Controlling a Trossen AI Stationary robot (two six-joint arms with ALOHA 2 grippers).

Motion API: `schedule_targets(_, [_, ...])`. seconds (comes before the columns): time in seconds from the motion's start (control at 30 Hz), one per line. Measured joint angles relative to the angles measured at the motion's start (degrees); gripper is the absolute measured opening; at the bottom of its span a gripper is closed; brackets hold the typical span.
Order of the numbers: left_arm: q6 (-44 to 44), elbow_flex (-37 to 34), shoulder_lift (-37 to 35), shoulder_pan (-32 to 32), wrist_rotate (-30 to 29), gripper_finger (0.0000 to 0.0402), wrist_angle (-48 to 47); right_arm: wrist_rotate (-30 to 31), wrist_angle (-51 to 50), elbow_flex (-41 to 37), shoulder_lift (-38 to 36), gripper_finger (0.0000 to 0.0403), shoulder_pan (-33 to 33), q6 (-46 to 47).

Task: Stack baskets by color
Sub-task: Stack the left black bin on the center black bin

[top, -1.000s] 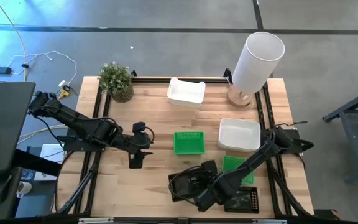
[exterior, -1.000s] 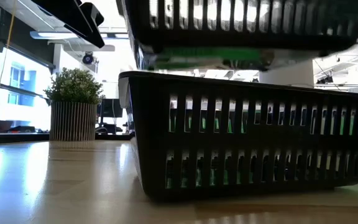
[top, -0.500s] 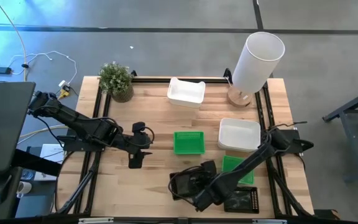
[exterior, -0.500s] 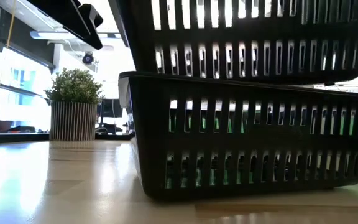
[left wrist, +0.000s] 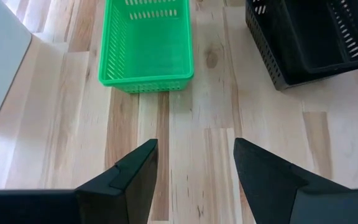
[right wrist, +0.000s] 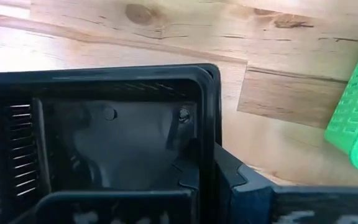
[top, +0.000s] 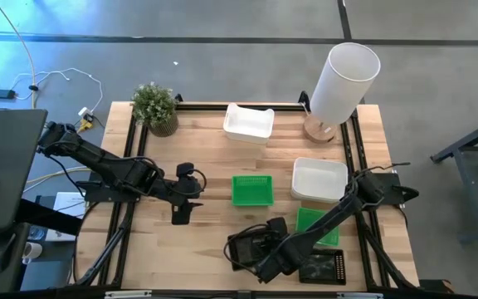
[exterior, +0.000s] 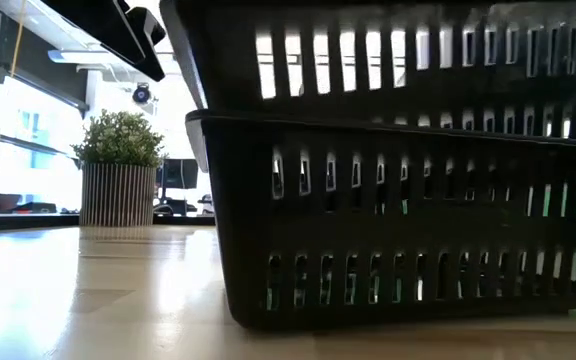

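**Black basket lowered into black basket at the table's near edge**

The table (top: 206,166) is pale butcher-block wood framed by black rails, standing on a grey floor with cables trailing off beyond the potted plant (top: 155,106). The low view looks across the wood to bright windows and ceiling lights behind that plant. A tall white cylinder (top: 343,81) on a wooden foot stands at the far corner opposite the plant.

Taking the plant as the landmark: a white basket (top: 249,123) sits just along the far edge from it; a bright green basket (top: 252,189) lies nearer the middle of the table; a second white basket (top: 319,180) lies beyond that, below the cylinder. A further green basket (top: 312,221) shows partly under the right arm.

The black baskets are diagonally across from the plant, at the near edge. The lower black basket (exterior: 398,240) rests on the wood; the upper black basket (exterior: 388,50) sits partly nested in it, slotted walls overlapping. Another black basket (top: 322,267) lies just beside them.

The right gripper (top: 265,259) is clamped tight on the upper black basket's rim. The left gripper (left wrist: 194,171) hovers over bare wood between plant and green basket, fingers spread and holding nothing.
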Motion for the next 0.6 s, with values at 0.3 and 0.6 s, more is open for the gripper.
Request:
schedule_targets(0.3, [0.0, 0.0, 0.0, 0.0, 0.0, 0.0196, 0.0, 1.1, -0.5, 0.0, 0.0, 0.0046, -0.4, -1.1])
schedule_targets(0.6, [0.0, 0.0, 0.0, 0.1, 0.0, 0.0196, -1.7, 2.1, -2.5, 0.0, -0.2, 0.0115, -0.4, -2.3])
